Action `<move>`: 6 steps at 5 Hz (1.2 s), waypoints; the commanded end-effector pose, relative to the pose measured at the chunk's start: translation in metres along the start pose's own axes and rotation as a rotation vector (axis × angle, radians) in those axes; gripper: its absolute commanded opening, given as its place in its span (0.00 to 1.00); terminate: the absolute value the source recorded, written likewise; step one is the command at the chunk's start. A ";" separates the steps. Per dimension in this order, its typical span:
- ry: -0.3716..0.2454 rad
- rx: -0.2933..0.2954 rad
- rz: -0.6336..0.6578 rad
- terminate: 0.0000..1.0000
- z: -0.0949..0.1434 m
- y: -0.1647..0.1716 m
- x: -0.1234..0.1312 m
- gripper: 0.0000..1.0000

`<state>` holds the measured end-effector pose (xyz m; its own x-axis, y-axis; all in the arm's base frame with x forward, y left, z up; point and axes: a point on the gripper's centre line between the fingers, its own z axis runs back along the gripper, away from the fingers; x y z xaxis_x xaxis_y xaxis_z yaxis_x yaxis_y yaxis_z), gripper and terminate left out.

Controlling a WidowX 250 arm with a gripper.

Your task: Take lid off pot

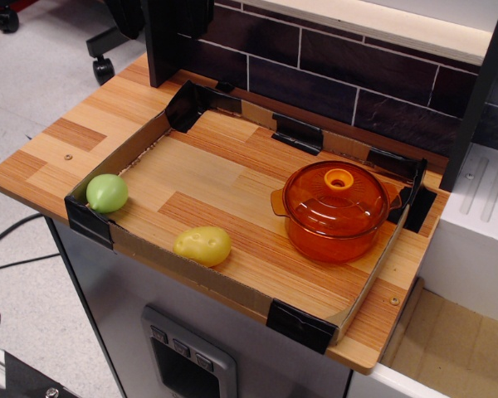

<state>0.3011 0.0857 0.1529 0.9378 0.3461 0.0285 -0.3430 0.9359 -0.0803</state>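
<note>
The translucent orange lid [336,191], domed with 1 pale ring knob, is sitting on the deep pot [332,228] near the tabletop's [224,182] right edge; no tool is showing.

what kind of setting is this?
Likely a lab's toy-kitchen test rig: wooden counter fenced with taped cardboard, translucent orange plastic toy pot with its domed lid on, office-chair casters behind.

From my remote station I count one orange pot [332,236], one orange lid [337,199] with one ring knob [339,178], one yellow toy vegetable [202,245], one green toy vegetable [107,192], and one cardboard tray wall [191,269] around them on one wooden table [58,145].
</note>
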 end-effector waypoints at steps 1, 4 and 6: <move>0.000 0.000 0.000 0.00 0.000 0.000 0.000 1.00; -0.015 -0.194 0.024 0.00 0.006 -0.070 -0.020 1.00; -0.062 -0.143 0.036 0.00 -0.024 -0.123 -0.035 1.00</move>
<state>0.3066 -0.0438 0.1232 0.9196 0.3905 0.0419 -0.3753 0.9052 -0.1994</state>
